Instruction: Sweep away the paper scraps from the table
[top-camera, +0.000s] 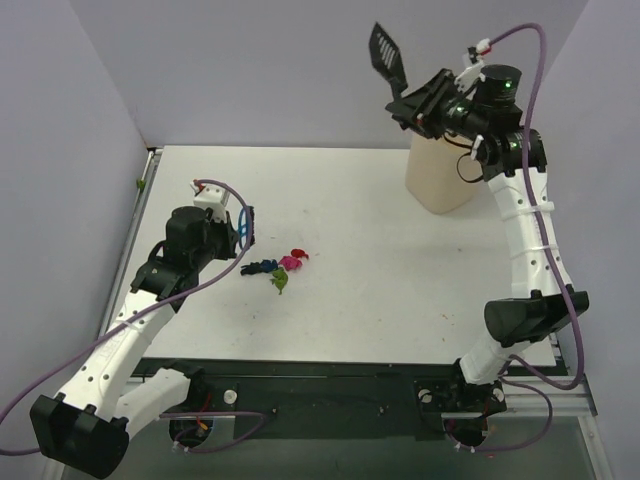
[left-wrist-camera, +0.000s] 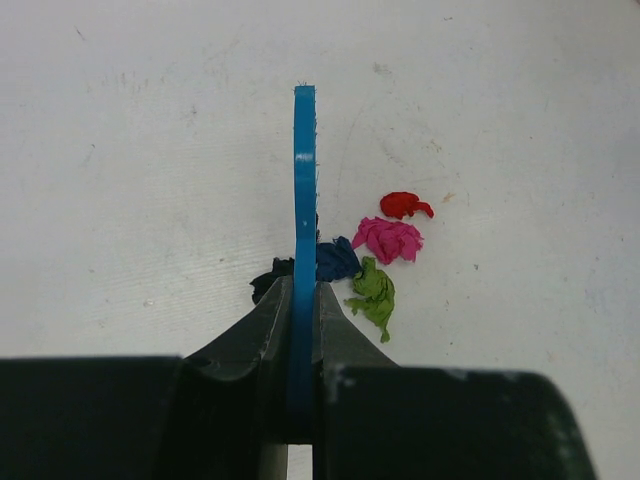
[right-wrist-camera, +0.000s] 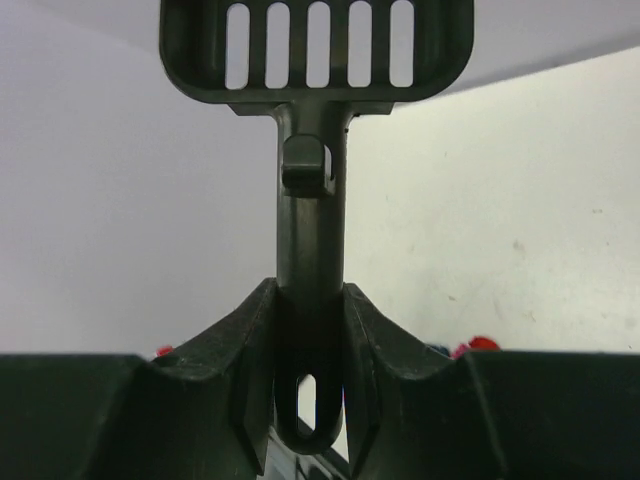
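Observation:
The paper scraps (top-camera: 280, 268) lie in a small cluster on the left middle of the white table (top-camera: 400, 290). The left wrist view shows red (left-wrist-camera: 403, 205), pink (left-wrist-camera: 388, 240), dark blue (left-wrist-camera: 337, 260), green (left-wrist-camera: 374, 292) and black (left-wrist-camera: 268, 280) bits. My left gripper (top-camera: 243, 232) is shut on the blue hand brush (left-wrist-camera: 304, 180), held edge-on just left of the cluster; its jaws (left-wrist-camera: 303, 300) hide part of the black and blue bits. My right gripper (top-camera: 415, 105) is raised at the back right, shut on the handle of the black slotted scoop (right-wrist-camera: 310, 60).
A beige bin (top-camera: 443, 175) stands at the back right of the table, under my right gripper. Pale lilac walls (top-camera: 250, 70) close in the table at the back and sides. A metal rail (top-camera: 140, 220) runs along the left edge.

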